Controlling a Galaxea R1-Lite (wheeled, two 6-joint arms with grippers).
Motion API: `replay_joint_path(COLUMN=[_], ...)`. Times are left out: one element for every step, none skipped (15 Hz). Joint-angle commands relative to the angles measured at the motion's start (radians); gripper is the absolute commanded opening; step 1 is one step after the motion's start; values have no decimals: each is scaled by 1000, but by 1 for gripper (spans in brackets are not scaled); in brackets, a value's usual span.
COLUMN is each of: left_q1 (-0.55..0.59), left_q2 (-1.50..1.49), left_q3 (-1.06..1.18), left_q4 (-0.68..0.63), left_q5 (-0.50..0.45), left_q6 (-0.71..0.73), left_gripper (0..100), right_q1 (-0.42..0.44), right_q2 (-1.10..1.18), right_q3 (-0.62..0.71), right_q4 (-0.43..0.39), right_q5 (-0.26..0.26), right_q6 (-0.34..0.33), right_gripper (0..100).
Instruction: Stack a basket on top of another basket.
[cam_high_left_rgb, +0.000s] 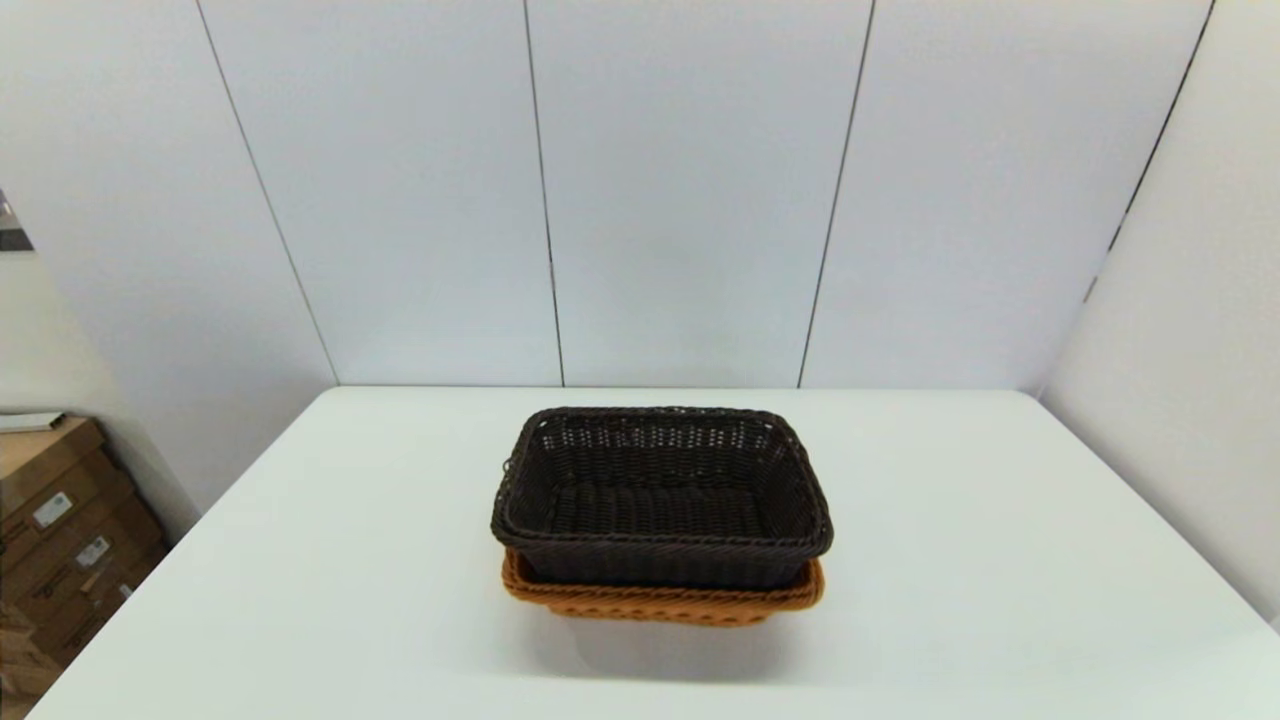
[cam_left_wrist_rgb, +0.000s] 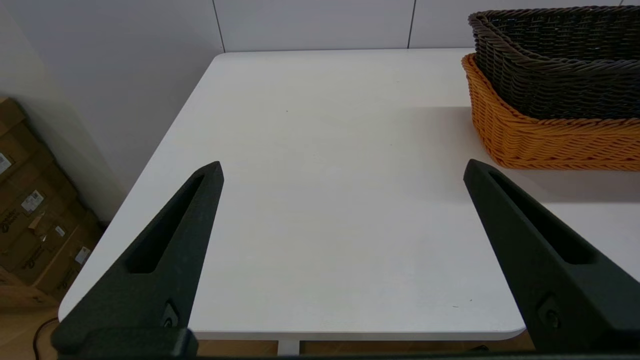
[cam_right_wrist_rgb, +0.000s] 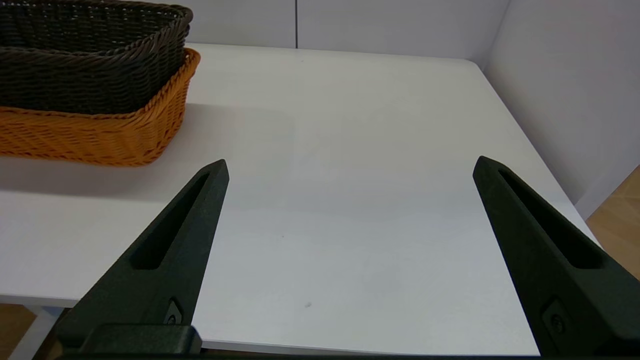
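The dark brown basket sits nested inside the orange basket at the middle of the white table; only the orange rim and lower wall show beneath it. Both arms are out of the head view. My left gripper is open over the table's near left edge, with the dark basket and the orange basket off to its side. My right gripper is open over the near right edge, apart from the dark basket and the orange one. Nothing is held.
Cardboard boxes stand on the floor left of the table, also seen in the left wrist view as boxes. White wall panels close off the back and right side.
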Motion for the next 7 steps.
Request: replay_joint_path(left_q1=[0,0,0,0,0,0,0], left_q2=[-2,-2,-2,-3,-2,-2,-2], left_q3=[-1,1,1,1,1,1,1], left_q4=[1,1,1,1,1,1,1], left_q5=[0,0,0,0,0,0,0], left_q6=[0,0,0,0,0,0,0], left_gripper=[100,100,100,100,100,100,100], right_q1=[0,0,0,0,0,0,0], right_q2=[0,0,0,0,0,0,0], right_q3=[0,0,0,0,0,0,2], right_q4=[0,0,0,0,0,0,0], right_q5=[1,-4,-13,-12,-12,-13,-12], right_q6=[-1,7,12,13,10,10,10], right_gripper=[100,100,100,100,100,100,100])
